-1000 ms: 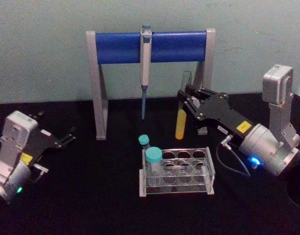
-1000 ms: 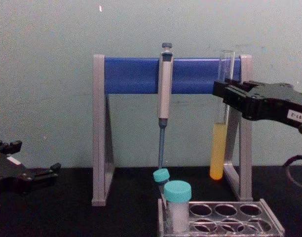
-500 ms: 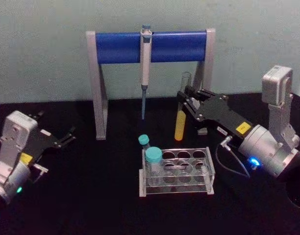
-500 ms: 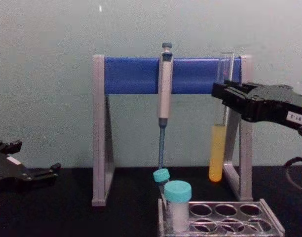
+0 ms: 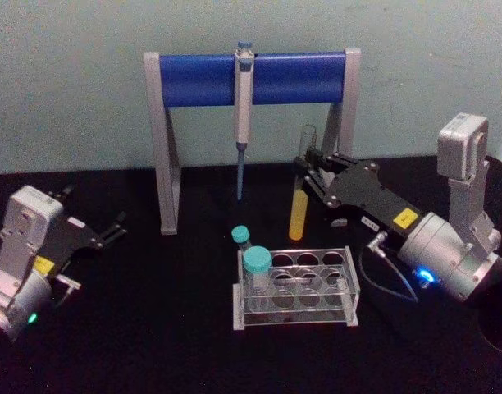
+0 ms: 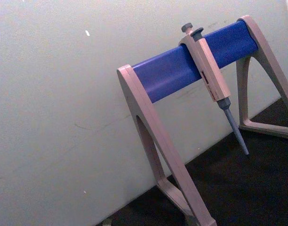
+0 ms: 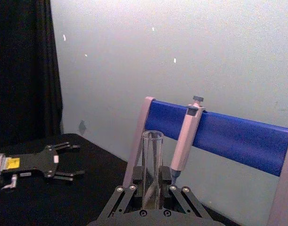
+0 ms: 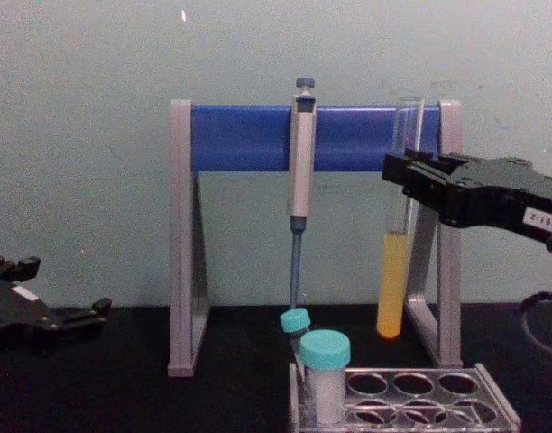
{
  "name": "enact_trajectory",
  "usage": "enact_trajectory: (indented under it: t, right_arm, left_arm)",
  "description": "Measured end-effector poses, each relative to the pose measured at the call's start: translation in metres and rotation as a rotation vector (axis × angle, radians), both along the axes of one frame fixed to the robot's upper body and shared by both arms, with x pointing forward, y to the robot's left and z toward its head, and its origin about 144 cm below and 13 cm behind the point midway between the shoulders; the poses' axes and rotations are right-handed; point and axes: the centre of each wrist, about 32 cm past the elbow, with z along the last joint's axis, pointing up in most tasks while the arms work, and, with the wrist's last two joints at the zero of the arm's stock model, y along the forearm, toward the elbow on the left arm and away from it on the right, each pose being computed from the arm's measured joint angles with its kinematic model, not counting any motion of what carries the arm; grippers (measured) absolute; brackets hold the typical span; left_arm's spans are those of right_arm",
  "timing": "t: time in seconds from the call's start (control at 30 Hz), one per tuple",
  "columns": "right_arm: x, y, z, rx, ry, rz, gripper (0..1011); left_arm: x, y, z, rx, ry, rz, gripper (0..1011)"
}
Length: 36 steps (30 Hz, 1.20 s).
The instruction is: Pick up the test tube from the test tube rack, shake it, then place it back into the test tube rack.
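The right gripper (image 5: 305, 167) is clamping the tall, slim, clear glass test tube (image 5: 297, 212) by its upper part. It is holding the tube slightly tilted in the air, yellow-orange liquid at the bottom, just behind the low clear plastic test tube rack (image 5: 317, 316). The left gripper (image 5: 113, 229) is resting at the left, fingers spread apart.

We can make out one piece of writing. A small white label (image 8: 539, 217) on the body of the right hand (image 8: 404, 176) carries dark characters that seem to read "181-2", though we are not sure of every character. A yellow sticker (image 5: 406, 217) on that same hand and a second yellow sticker (image 7: 12, 163) on the left hand (image 7: 77, 160) bear marks too small for us to read.
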Motion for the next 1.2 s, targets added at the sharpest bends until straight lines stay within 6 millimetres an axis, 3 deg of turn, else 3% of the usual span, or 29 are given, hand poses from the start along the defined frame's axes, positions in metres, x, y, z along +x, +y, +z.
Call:
enact_trajectory:
  t: [0.77,1.2]
  right_arm:
    - [-0.033,-0.001,-0.011,0.005,0.048,0.099,229]
    - [-0.033,0.0,-0.02,0.006,0.073,0.092,229]
  left_arm:
    - [0.0,0.0,0.0,0.0,0.0,0.0,1001]
    - [0.0,0.0,0.0,0.0,0.0,0.0,1001]
